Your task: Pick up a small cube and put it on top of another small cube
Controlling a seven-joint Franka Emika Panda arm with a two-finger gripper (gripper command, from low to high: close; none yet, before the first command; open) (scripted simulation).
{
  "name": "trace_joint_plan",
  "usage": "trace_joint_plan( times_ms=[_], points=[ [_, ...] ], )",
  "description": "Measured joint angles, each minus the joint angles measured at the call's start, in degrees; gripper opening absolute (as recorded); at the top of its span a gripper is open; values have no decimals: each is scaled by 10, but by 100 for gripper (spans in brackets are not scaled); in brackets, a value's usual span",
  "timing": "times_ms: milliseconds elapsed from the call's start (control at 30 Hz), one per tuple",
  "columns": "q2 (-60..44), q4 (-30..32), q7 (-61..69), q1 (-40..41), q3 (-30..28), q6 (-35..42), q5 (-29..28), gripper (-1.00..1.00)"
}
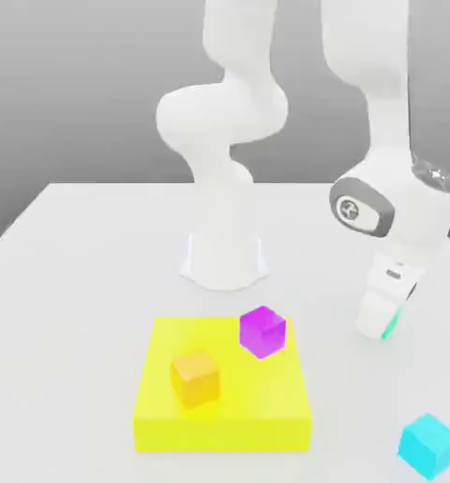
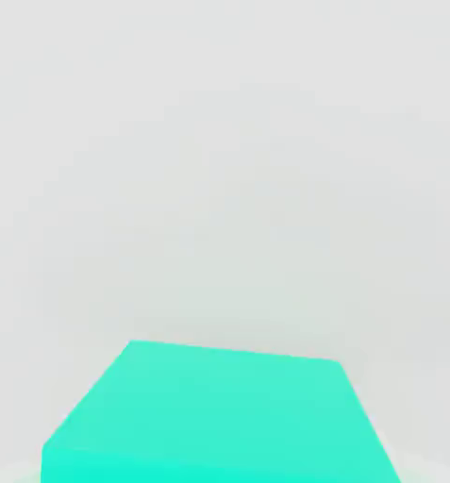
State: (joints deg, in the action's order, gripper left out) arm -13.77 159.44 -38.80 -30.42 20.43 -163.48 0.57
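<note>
White matte table (image 1: 77, 283) lying under plain grey backdrop. Glossy white arm (image 1: 224, 141) bending down on exterior view's right. Gripper (image 1: 379, 325) sitting low over table, fingers closing on teal cube (image 2: 219, 415) (only thin teal sliver peeking beside fingers in exterior view; smooth flat face showing in hand view). Flat yellow slab (image 1: 224, 415) carrying orange cube (image 1: 195, 377) and magenta cube (image 1: 262, 331), well apart from gripper. Cyan cube (image 1: 428, 444) resting nearer exterior view's lower right.
</note>
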Motion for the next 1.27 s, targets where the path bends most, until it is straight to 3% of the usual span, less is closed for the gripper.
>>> trace_joint_plan(
  times_ms=[267,467,933,1067,1100,1267],
  points=[
    [63,12,13,11,22,9,17,-100],
    [117,25,-10,13,19,3,-15,-100],
    [14,-247,164,136,-63,170,-58,-100],
    [-56,-273,161,133,-86,126,-85,-100],
    [-73,-275,156,130,-92,111,-92,100],
    [-73,-275,156,130,-92,111,-92,100]
  ],
)
